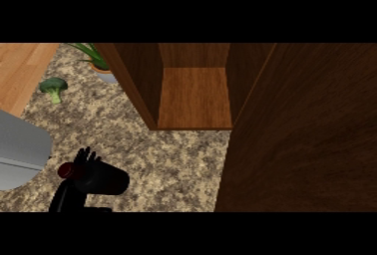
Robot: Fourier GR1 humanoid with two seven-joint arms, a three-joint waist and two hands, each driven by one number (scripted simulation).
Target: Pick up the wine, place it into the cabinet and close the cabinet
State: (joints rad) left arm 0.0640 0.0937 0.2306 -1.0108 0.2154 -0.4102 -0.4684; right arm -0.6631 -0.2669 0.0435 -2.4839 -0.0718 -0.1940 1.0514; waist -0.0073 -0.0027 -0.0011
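The wine bottle [110, 182] is dark with a red cap [68, 171]. It lies tilted at the lower left, cap pointing left, above the speckled counter [177, 159]. My left hand [87, 160] is shut on it. Its black fingers stick up behind the neck, and its dark palm runs down to the lower edge. A grey curved fixture [18, 149] fills the left edge. The wooden cabinet [193, 97] stands open at top centre with a bare shelf. Its open door [309, 134] covers the right side. My right hand does not show.
A broccoli floret [53, 87] lies on the counter at the upper left. A potted plant [99, 62] stands beside the cabinet's left wall. A light wooden surface [18, 69] borders the counter at the far left.
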